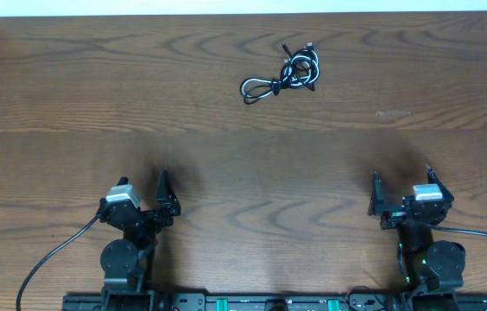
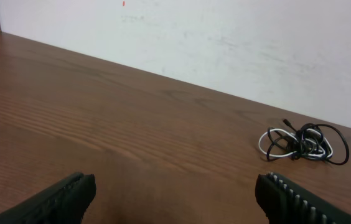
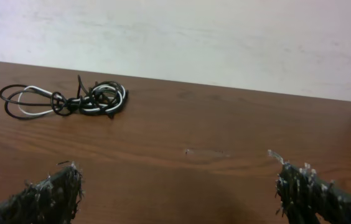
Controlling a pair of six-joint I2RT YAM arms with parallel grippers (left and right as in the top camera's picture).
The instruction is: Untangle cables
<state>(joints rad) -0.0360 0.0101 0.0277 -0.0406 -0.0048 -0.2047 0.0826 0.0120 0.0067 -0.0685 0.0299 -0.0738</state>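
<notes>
The cables (image 1: 282, 76) lie in one small black-and-white knot at 12 o'clock on the bench (image 1: 71, 104), well apart from both arms. The left hand (image 2: 174, 186) at 7 o'clock and the right hand (image 3: 178, 180) at 5 o'clock stand wide and empty. Untangling looks unstarted. Next, both must reach out, one pinning a loop while the other draws a strand free.

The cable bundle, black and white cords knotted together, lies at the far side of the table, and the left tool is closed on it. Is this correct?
Not quite. The left tool is open and empty, at the near side, well apart from the cable bundle. The overhead view shows this. The rest holds: black and white cords, knotted, at the far side of the table.
</notes>
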